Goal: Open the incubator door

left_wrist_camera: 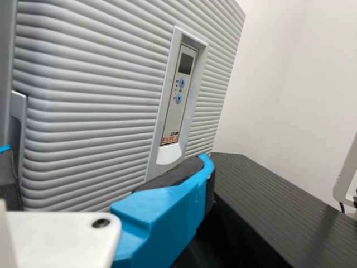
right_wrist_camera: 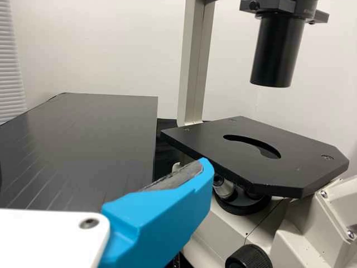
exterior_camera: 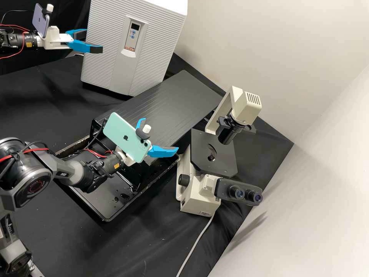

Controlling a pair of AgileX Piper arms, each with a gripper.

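Note the plain off-white walls (exterior_camera: 288, 38) behind and the black cloth (exterior_camera: 38, 96) beneath. At left in the high view, locate the left gripper (exterior_camera: 92, 41), white-bodied with two bright blue, dark-padded fingers: released, empty, beside the incubator's edge. Next, identify the incubator door (exterior_camera: 159, 42), a light grey, ribbed, upright rectangular panel, apparently shut. In the left wrist view, find the narrow grey recessed grip (left_wrist_camera: 18, 120) at the door's edge, near one fingertip. Cannot tell contact from clearance. Farther right, locate the right gripper (exterior_camera: 160, 134), also blue-fingered, spread and empty, near the cream metal microscope (exterior_camera: 200, 204) with black stage. Treat the present step as alignment at the door edge. Next, seat a padded finger behind the grip, close if needed, then pull outward along the hinge arc.
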